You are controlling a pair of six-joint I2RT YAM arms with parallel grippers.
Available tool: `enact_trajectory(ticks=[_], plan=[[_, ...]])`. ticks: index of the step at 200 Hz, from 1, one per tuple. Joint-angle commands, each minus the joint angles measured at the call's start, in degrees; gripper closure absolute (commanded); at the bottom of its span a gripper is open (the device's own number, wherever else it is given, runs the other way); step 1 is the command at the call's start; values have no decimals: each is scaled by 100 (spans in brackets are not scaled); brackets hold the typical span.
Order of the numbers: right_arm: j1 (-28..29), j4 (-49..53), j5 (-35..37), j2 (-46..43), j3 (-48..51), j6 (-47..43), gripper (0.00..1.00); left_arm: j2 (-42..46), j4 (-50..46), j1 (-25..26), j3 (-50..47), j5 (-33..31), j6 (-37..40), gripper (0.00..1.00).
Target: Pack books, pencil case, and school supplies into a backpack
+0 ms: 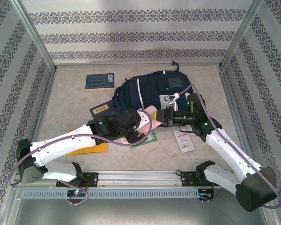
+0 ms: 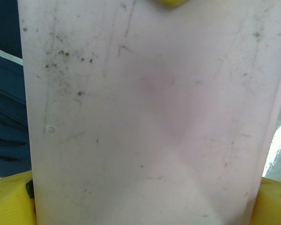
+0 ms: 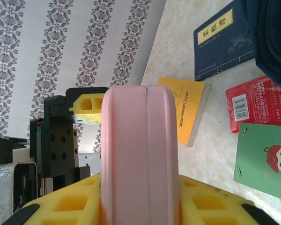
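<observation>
Backpack (image 1: 150, 91) lies mid-table, its interior hidden. Pink pencil case (image 1: 147, 114) hangs just before it. The right gripper (image 1: 165, 117) is clamped on its faces, and the left gripper (image 1: 136, 125) straddles it wide, grip unclear. Books (image 1: 99, 80), red packet (image 3: 257, 105) and white strip (image 1: 183, 139) lie around on the table (image 1: 70, 103).

We identify each arm by its white link shells and black joint housings: left arm (image 1: 61, 146), right arm (image 1: 232, 149). A grey-purple cable (image 1: 65, 137) runs along each arm in loose loops. The jaws carry yellow moulded fingers (image 3: 65, 206) with rectangular pockets. A black base housing (image 1: 28, 164) terminates each arm.
</observation>
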State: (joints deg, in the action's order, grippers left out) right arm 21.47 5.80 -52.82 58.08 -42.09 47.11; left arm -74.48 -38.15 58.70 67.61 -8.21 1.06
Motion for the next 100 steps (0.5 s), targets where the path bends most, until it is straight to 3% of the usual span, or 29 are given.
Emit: enact_trajectory(ticks=[1, 31, 68, 100], plan=[[-279, 15, 302, -240, 16, 143, 72, 253, 79, -534, 65, 644, -688, 0], [-667, 115, 503, -485, 77, 183, 73, 832, 597, -1430, -326, 2108, -1942, 0], [-899, -597, 508, -668, 360, 713, 74, 1184, 1241, -2341, -833, 3134, -3503, 0], [-923, -1137, 665, -827, 511, 1079, 77, 1547, 2688, -3128, -1702, 4044, -5010, 0]])
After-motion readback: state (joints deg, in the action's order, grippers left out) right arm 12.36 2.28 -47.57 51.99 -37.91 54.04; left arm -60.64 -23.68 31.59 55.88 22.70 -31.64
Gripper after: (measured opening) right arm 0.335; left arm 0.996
